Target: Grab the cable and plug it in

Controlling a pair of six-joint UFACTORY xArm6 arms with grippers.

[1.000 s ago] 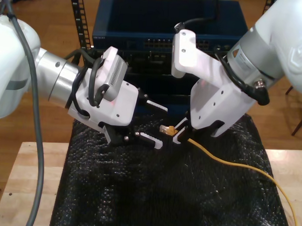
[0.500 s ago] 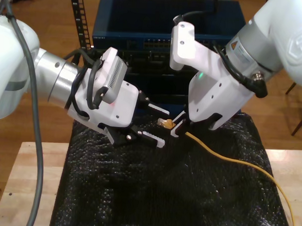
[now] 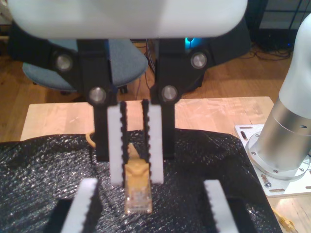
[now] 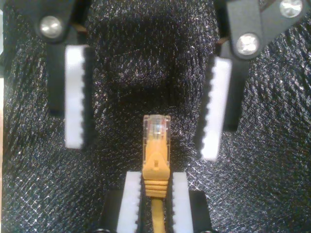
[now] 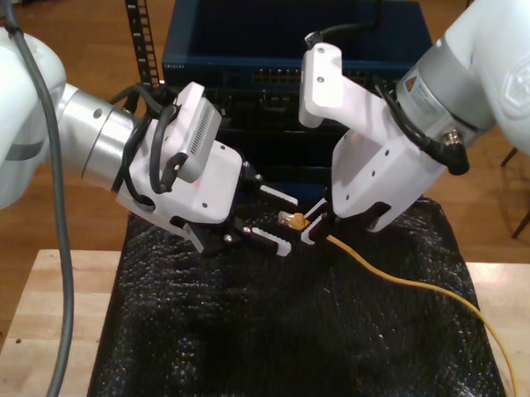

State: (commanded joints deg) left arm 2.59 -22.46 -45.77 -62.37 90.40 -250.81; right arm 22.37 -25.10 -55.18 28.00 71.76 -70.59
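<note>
Cable [image 3: 137, 190] tip, seen from the first wrist view, is pinched between the pressed-together fingers [image 3: 115, 145] of our second claw [image 3: 136, 177], its clear plug pointing back at us. Our first claw [image 3: 150, 190] is spread wide on either side of it, touching nothing, above the black mat [image 3: 43, 170]. From the second wrist view, our second claw [image 4: 153, 177] is pinching the cable [image 4: 156, 155] just behind the plug, which juts out between the spread fingers [image 4: 75, 97] of our first claw [image 4: 142, 148]. In the exterior view, we see both claws meeting above the far edge of the tabletop [image 5: 58, 312]. Our first claw [image 5: 283, 224] is at the exterior view's left and our second claw [image 5: 315, 227] is at its right. The cable [image 5: 402, 279] trails across the mat [image 5: 241, 338] toward the tabletop's edge at the exterior view's right.
</note>
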